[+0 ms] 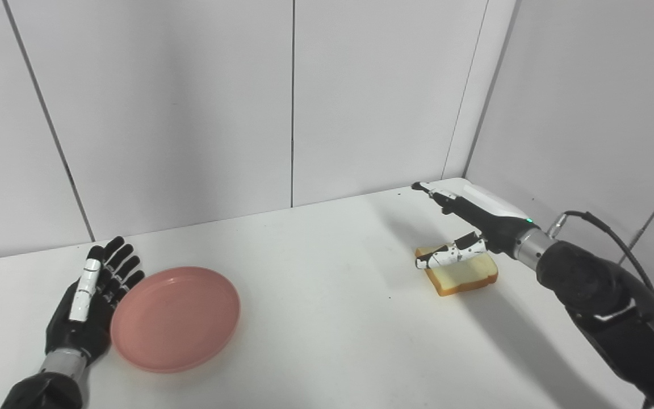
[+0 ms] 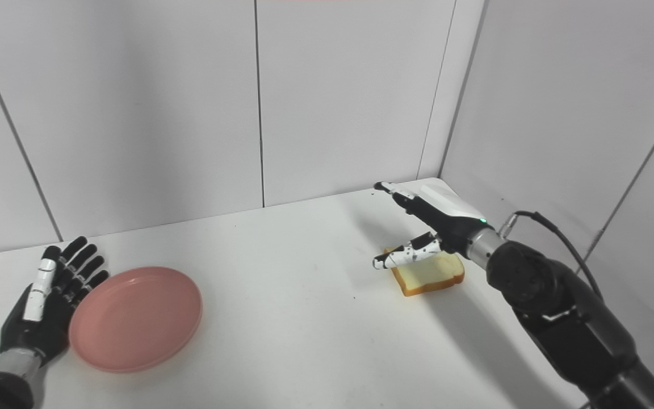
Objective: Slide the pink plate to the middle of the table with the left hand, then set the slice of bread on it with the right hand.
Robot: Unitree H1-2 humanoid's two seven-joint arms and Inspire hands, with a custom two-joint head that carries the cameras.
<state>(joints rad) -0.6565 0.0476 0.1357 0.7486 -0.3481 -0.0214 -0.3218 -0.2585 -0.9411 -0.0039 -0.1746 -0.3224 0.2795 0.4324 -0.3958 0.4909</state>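
A white table (image 1: pixel 315 318) sits in a corner of pale gray walls (image 1: pixel 191 113). The left hand (image 1: pixel 93 295) is flat, fingers spread, holding nothing, right beside the pink plate (image 1: pixel 176 319) at the left. The right hand (image 1: pixel 463 233) is wide open above the slice of bread (image 1: pixel 466 275) at the right; its thumb may touch it.

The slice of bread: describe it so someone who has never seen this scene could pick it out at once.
Start at the white table and go to its far right corner, where the two wall panels meet. The slice of bread lies flat there, under the open right hand. It is squarish, pale with a golden-brown crust, unlike the round pink plate over by the left hand.
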